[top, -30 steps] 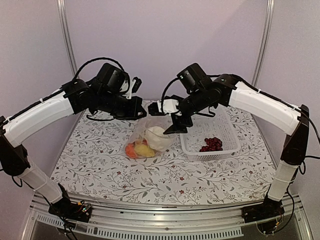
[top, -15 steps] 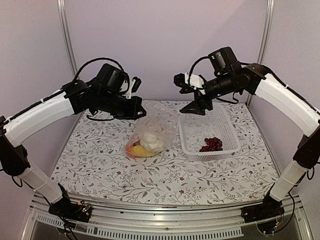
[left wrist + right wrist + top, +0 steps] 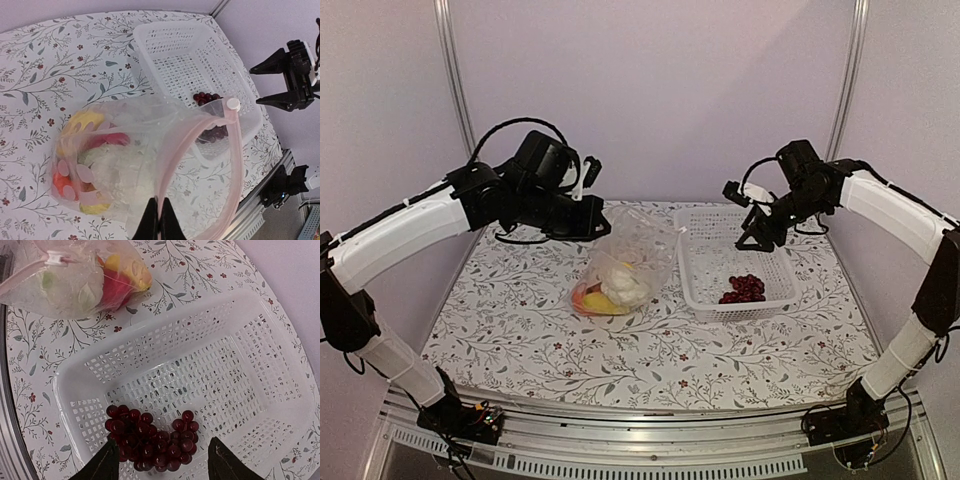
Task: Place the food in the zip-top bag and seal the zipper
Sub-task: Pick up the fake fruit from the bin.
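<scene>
Tabletop scene: two robot arms are reaching over a flowered table (image 3: 520, 330). Left gripper (image 3: 602, 227) is pinching the rim of a clear zip-top bag (image 3: 628, 262), with its fingers together on the plastic, and is holding the mouth up left of centre. This bag is resting just left of a white basket (image 3: 735, 312).

Left wrist view is showing details that the top view is not. A pink zipper (image 3: 233, 150) is curving open around the mouth, with a white slider (image 3: 232, 103) at one end. Inside the bag, a white cauliflower (image 3: 120, 160), yellow pieces (image 3: 80, 125) and a red pepper (image 3: 112, 137) are lying together.

Right gripper (image 3: 756, 238) is hovering above the basket's far right side, jaws apart and gripping nothing. Right wrist view is looking down at a slant between those fingers. A dark red grape bunch (image 3: 150, 440) is lying there at the basket's near end.
</scene>
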Controlling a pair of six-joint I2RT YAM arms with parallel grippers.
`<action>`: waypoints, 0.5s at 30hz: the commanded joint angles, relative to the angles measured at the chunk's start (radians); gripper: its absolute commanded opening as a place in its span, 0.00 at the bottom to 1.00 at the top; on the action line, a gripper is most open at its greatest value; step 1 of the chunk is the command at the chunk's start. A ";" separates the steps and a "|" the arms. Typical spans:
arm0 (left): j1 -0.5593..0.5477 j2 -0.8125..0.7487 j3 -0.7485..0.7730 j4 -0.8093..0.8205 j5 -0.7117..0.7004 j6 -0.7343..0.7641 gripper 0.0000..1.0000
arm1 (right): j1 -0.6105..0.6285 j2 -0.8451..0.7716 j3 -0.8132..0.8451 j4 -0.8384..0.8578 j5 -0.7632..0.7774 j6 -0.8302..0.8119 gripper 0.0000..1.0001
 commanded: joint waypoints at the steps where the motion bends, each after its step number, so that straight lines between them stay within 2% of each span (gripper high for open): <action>1: 0.010 -0.016 -0.025 0.036 -0.027 0.011 0.00 | -0.050 0.021 -0.061 -0.013 0.051 0.051 0.58; 15: 0.010 -0.040 -0.043 0.049 -0.036 0.004 0.00 | -0.073 0.170 -0.127 0.004 0.151 0.146 0.61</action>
